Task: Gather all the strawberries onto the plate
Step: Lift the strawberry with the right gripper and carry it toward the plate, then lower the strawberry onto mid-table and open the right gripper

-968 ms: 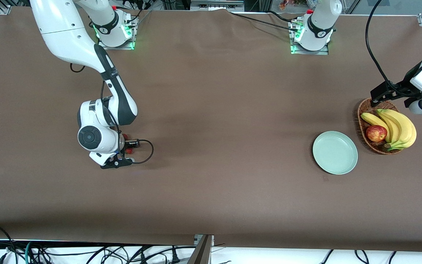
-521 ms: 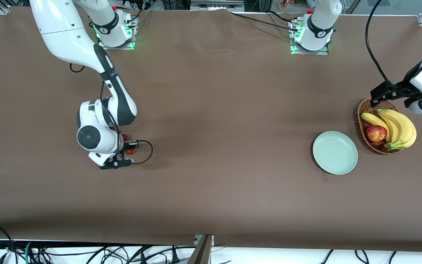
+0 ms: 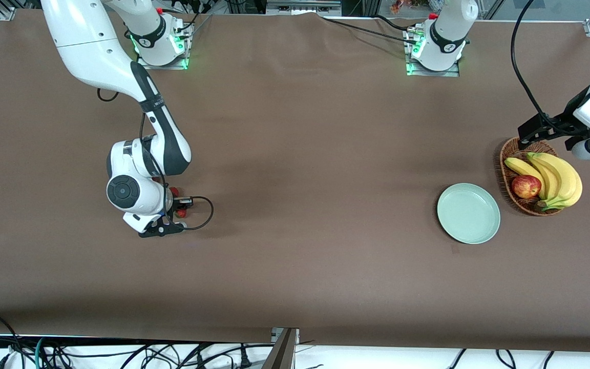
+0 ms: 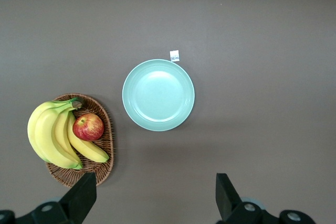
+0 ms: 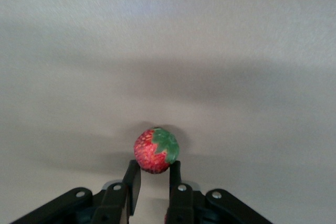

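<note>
The right pincer (image 5: 154, 174) is low over the brown counter (image 3: 295, 154) toward the right arm's end, its two black fingers (image 5: 132, 183) pressed in on a strawberry (image 5: 156, 150), which sits between the tips with its green top turned to one side. From the right wrist view it cannot be told whether this berry rests on the counter or is just lifted off it. In the front view the white wrist of the right arm hides most of the grip; two small red spots of strawberries (image 3: 174, 191) and (image 3: 181, 212) show just beside the wrist, next to a looped black cable (image 3: 204, 212). Which of these, if either, is the pinched berry cannot be told.

The left pincer (image 4: 155, 198) hangs high over the counter at the left arm's end, its fingers spread wide and holding nothing; this arm waits. The pale mint-green plate (image 3: 468, 213) lies on the counter with nothing on it, well apart from the strawberries. Just beside the plate, closer to the left arm's end, stands a woven wicker basket (image 3: 509, 174) holding a bunch of bananas (image 3: 556, 177) and a red-yellow apple (image 3: 526, 186). A small white tag (image 4: 174, 55) lies at the plate's rim
</note>
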`<control>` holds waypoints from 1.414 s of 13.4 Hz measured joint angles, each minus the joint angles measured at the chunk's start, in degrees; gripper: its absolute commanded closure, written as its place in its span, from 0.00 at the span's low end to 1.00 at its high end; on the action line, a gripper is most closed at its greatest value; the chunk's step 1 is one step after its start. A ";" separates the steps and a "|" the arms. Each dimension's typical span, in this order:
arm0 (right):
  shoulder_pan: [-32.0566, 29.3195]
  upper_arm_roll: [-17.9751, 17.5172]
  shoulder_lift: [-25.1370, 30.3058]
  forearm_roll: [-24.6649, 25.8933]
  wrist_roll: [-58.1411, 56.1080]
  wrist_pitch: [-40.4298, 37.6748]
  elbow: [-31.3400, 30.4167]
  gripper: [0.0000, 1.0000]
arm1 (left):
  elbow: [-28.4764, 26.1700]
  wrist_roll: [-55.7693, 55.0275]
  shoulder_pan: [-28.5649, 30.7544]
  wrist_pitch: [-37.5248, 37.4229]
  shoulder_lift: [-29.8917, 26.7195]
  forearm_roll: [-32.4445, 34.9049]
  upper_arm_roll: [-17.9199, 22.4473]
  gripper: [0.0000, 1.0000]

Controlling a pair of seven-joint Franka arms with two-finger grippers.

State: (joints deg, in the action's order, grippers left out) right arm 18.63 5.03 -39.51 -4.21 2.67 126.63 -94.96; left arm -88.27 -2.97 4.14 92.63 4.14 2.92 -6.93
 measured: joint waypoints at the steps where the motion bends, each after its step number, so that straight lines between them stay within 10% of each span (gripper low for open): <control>1: 0.12 -0.06 0.00 -0.01 0.00 -0.42 0.64 0.92 | 0.00 0.00 0.00 0.00 0.00 0.00 0.00 0.00; 11: 12.42 -2.30 -0.01 -5.72 23.43 -13.49 13.49 0.92 | 0.00 0.00 0.00 -0.04 0.00 0.00 0.00 0.00; 19: 28.59 -3.50 -13.02 -20.86 47.57 7.51 24.89 0.91 | 0.03 0.00 -0.02 -0.09 0.00 -0.01 -0.43 0.00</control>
State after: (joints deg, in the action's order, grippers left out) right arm 47.22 1.53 -52.54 -25.07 50.24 134.14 -70.07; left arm -88.24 -2.97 4.12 92.54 4.14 2.90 -7.36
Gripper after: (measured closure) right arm 0.740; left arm 0.000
